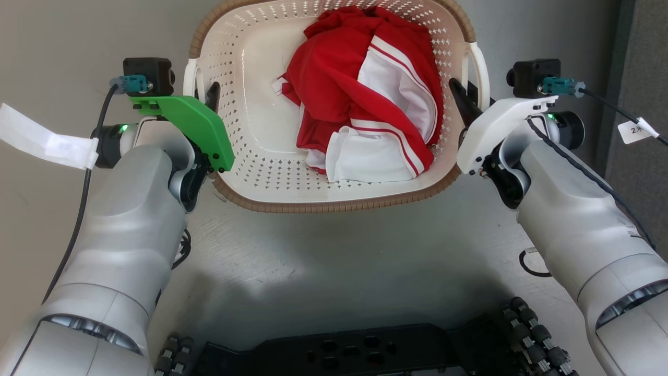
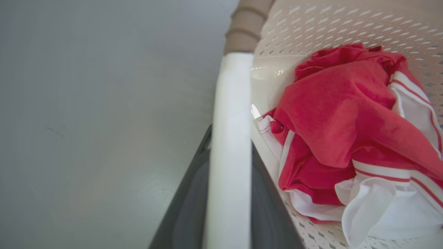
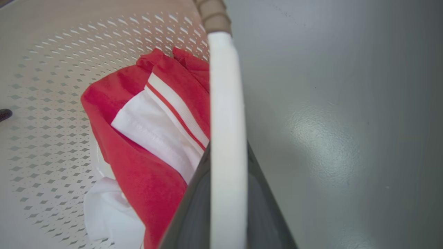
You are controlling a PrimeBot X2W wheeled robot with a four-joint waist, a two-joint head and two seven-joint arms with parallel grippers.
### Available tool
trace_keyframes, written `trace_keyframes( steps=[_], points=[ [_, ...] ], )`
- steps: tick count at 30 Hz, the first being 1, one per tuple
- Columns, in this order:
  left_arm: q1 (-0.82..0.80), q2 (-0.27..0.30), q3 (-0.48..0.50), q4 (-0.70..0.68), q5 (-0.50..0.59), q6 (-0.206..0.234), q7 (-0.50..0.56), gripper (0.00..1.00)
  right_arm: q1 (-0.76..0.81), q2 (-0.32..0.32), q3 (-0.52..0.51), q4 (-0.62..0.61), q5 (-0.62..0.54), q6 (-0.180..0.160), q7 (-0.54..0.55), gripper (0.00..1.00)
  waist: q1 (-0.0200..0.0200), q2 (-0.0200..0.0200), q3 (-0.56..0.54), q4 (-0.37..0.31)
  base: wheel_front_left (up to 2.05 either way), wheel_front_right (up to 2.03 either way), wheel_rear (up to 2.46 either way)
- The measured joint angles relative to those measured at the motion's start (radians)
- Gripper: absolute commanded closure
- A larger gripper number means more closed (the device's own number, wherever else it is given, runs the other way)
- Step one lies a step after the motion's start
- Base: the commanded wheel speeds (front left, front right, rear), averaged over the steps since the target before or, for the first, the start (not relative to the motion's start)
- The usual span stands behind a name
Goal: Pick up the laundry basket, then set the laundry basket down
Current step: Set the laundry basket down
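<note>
Your left arm [image 1: 125,224] and right arm [image 1: 579,219] are smooth silver-grey shells. A green screwed plate [image 1: 193,125] sits behind the left gripper [image 2: 230,138], a white plate [image 1: 496,128] behind the right gripper [image 3: 227,147]. Each wrist carries a black camera [image 1: 148,73], teal connector [image 1: 134,82], black cable [image 1: 78,209] and paper tag [image 1: 47,142]. Your base [image 1: 365,350] is black.

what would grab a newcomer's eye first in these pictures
The crumpled red and white garment stands out, lying in the cream-white perforated plastic laundry basket at the top middle of the head view. Next come the left gripper and right gripper, each closed on one of its white side handles, and the bright green plastic cover on the left wrist.
</note>
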Motion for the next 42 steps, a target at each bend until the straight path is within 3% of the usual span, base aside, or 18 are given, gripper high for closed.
trace_keyframes(
  steps=[14,15,16,17,21,42],
  points=[
    [-0.012,-0.008,-0.026,0.034,0.016,-0.017,-0.002,1.00,-0.014,0.009,0.010,0.036,-0.001,0.008,-0.012,1.00,0.0000,0.0000,-0.006,0.000,0.00,0.00,0.00],
    [-0.012,-0.008,-0.022,0.035,0.015,-0.021,-0.005,0.88,-0.015,0.010,0.011,0.035,-0.001,0.007,-0.012,0.67,0.0000,0.0000,-0.007,0.000,0.00,0.00,0.00],
    [-0.012,-0.009,-0.021,0.037,0.014,-0.021,-0.007,0.55,-0.015,0.010,0.011,0.035,-0.002,0.007,-0.014,0.17,0.0001,0.0000,-0.009,0.000,0.00,0.00,0.00],
    [-0.012,-0.008,-0.028,0.039,0.015,-0.022,0.001,0.00,-0.015,0.010,0.011,0.035,-0.003,0.007,-0.014,0.00,0.0001,0.0000,-0.011,-0.001,0.00,0.00,0.00],
    [-0.012,0.022,-0.023,0.041,0.015,-0.022,-0.023,0.00,-0.015,-0.015,0.012,0.032,-0.004,0.006,-0.019,0.00,0.0001,0.0000,-0.016,0.000,0.00,0.00,0.00],
    [0.028,0.034,-0.031,0.049,0.023,-0.025,-0.151,0.00,0.053,-0.014,-0.003,-0.024,0.002,0.006,-0.043,0.00,0.0001,0.0000,-0.157,-0.007,0.00,0.00,0.00]
  ],
)
